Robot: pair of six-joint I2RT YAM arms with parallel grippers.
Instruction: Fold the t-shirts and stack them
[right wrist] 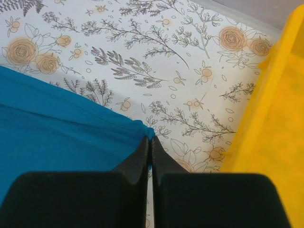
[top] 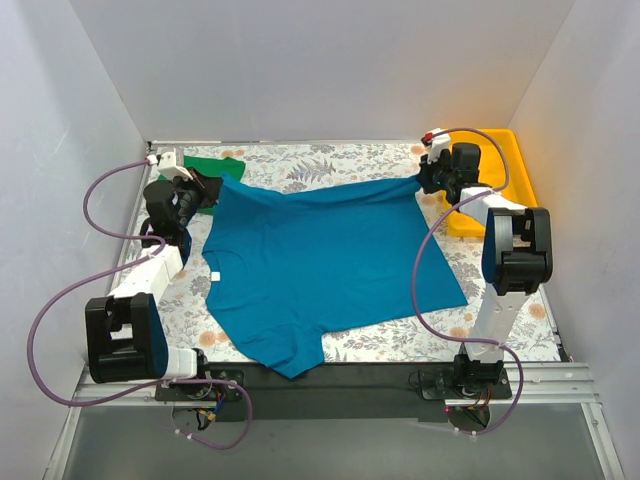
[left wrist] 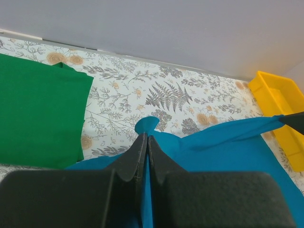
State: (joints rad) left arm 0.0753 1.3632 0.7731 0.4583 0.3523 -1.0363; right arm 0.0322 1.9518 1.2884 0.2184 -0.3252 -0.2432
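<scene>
Mostly flat, the teal-blue t-shirt [top: 320,262] lies across the tabletop [top: 330,158].
Its far corners are clamped by the left gripper [left wrist: 146,137] and right gripper [right wrist: 149,138]; the green t-shirt [top: 224,166] lies far left.

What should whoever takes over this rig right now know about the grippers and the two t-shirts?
Left gripper: fingers shut on the teal-blue t-shirt at its far-left edge.
Right gripper: fingers shut on its far-right corner, beside the yellow tray.
The teal-blue shirt lies spread, unfolded, mid-table.
Green t-shirt lies flat at the far left.
Done: nothing stacked.
To do: fold the teal-blue one, stack both.
</scene>
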